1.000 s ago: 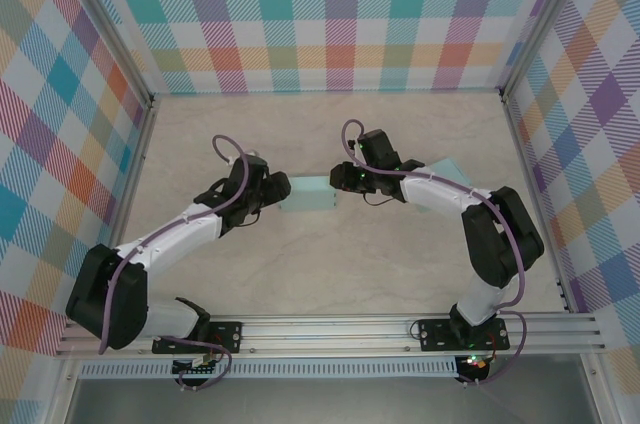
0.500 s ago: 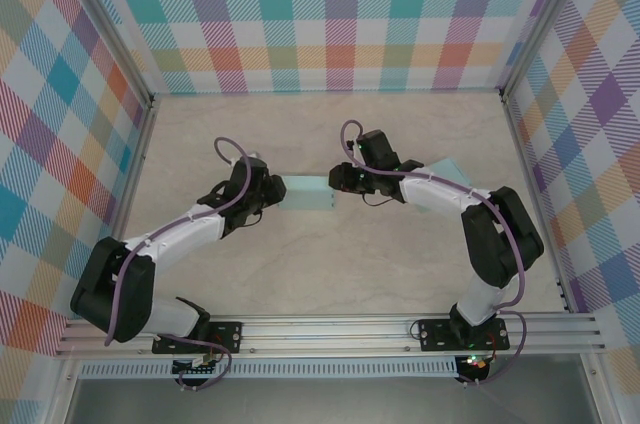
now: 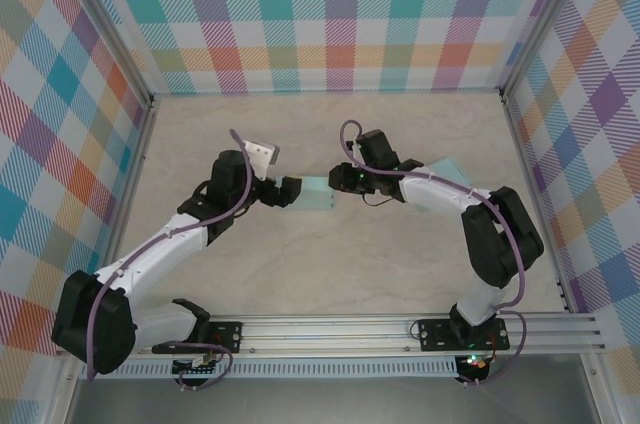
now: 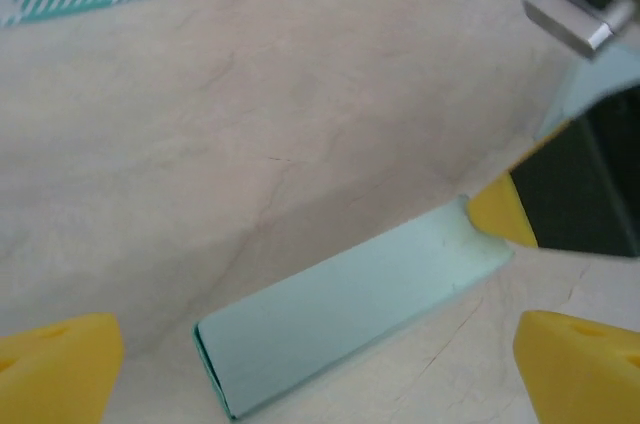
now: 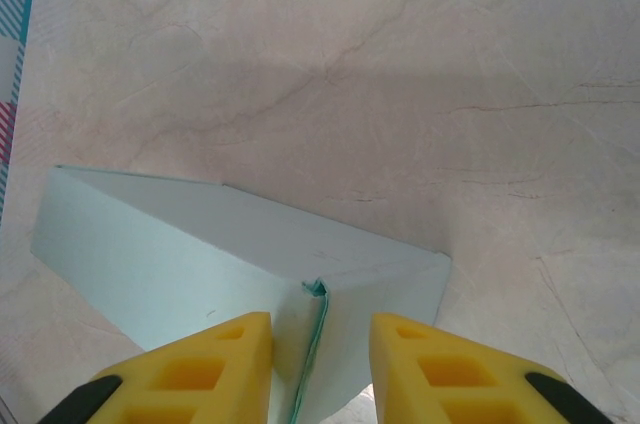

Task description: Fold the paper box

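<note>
The paper box [image 3: 316,193] is a pale teal, raised box lying on the table's middle. In the left wrist view the paper box [image 4: 350,312] lies slantwise below my left gripper [image 4: 315,369], whose yellow fingers [image 4: 55,369] stand wide apart with nothing between them. From above, my left gripper [image 3: 287,192] is open at the box's left end. My right gripper [image 3: 340,181] is shut on the box's right end. Its fingers [image 5: 195,369] straddle a folded seam of the paper box [image 5: 240,244]. A right fingertip [image 4: 500,212] touches the box's far corner.
A pale teal sheet [image 3: 447,176] lies partly under the right arm. Checked walls with metal posts [image 3: 150,104] close in the marble table [image 3: 330,274] on three sides. The aluminium rail [image 3: 330,329] with both arm bases runs along the near edge.
My left gripper was already mostly open at the box's left end, then opened wide and lifted, its wrist turning upward. The right gripper and the box stayed in place.
</note>
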Controlling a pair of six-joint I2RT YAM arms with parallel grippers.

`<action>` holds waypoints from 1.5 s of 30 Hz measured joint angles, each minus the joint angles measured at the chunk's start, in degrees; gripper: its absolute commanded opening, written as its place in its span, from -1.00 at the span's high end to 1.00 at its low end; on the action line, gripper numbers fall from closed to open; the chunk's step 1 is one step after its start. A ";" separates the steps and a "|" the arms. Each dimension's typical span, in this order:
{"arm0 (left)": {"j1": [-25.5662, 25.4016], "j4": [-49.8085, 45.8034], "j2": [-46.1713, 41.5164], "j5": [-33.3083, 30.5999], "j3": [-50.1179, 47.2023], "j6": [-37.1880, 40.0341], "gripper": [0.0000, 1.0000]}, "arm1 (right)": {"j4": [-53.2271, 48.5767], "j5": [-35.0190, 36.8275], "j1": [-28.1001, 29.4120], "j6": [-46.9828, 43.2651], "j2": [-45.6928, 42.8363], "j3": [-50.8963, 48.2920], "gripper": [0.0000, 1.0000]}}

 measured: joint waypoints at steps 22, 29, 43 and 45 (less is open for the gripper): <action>-0.96 -15.50 18.25 3.82 15.19 36.72 -1.00 | -2.16 0.02 0.00 -0.22 0.00 0.96 0.38; -1.46 -16.74 24.15 0.83 19.32 39.19 -1.00 | -2.25 0.00 0.00 -0.24 0.00 1.03 0.38; -4.68 -20.28 29.77 -5.42 23.39 44.11 -0.37 | -4.81 0.81 0.00 -1.73 0.00 2.32 0.37; -5.40 -19.89 29.77 -6.88 23.34 44.78 -0.23 | -5.09 1.27 -0.04 -1.73 0.00 2.49 0.37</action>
